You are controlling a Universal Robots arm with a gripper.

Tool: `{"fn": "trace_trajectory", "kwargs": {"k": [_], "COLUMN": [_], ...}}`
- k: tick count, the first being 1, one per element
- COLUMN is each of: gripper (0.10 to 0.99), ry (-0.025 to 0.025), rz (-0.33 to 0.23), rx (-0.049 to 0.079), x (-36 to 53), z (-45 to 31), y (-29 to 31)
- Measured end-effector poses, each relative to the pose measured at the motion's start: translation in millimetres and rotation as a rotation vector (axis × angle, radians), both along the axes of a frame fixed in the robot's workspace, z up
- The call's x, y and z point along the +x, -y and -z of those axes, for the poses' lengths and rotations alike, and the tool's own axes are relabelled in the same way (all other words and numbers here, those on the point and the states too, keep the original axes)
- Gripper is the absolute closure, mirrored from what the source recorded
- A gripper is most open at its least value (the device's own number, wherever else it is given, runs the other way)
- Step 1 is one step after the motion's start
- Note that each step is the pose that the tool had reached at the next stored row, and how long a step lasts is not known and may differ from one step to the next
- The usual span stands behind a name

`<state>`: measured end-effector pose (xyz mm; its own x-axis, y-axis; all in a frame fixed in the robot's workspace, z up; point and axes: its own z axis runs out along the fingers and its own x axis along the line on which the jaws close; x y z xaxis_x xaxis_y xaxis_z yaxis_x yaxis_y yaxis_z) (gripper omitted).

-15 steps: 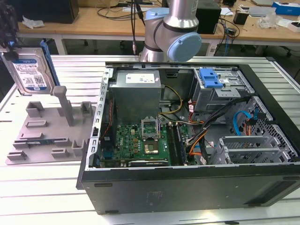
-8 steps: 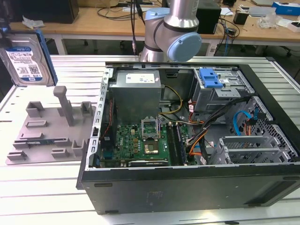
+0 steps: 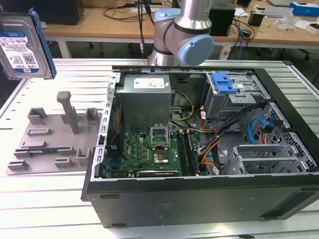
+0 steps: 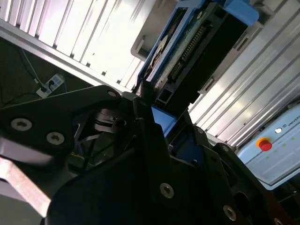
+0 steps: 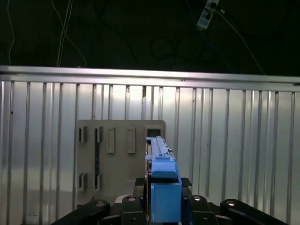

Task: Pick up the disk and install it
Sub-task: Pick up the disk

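Disk [image 3: 22, 47] hangs in the air on edge, clamped between the fingers [image 4: 149, 117] of the gripper [image 5: 163, 185], its label face turned to the exterior view. In the first wrist view its blue carrier bracket [image 5: 161, 161] shows edge-on, running out past the fingertips. Beyond them, and well apart, the grey fixture plate [image 5: 117, 154] lies on the ribbed table [image 5: 234, 140]. The contact itself is dark in the second wrist view, so we take it that the fingers close on the carrier's sides, not on the bare drive.

We judge the pick-up done and the carry in hand; nothing of the install shows as done. The open computer case [image 3: 199, 149] sits well apart from the fingers, with its drive cage [image 3: 234, 94] under a blue latch piece [image 3: 223, 83]. Reaching it calls for a firm hold, a turn of the disk to match the cage opening, and a path clear of the cables [image 3: 234, 129].
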<state>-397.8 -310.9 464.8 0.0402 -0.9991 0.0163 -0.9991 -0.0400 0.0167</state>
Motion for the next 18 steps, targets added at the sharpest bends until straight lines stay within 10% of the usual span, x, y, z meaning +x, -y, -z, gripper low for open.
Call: {"fn": "trace_trajectory", "kwargs": {"k": [4, 18], "gripper": [0.718, 0.718], "ry": [-0.0001, -0.0001], "rz": [0.000, 0.000], "rx": [0.000, 0.000], "x": [0.0, 6.6], "z": [-12.3, -16.0], "y": [0.0, 0.7]}}
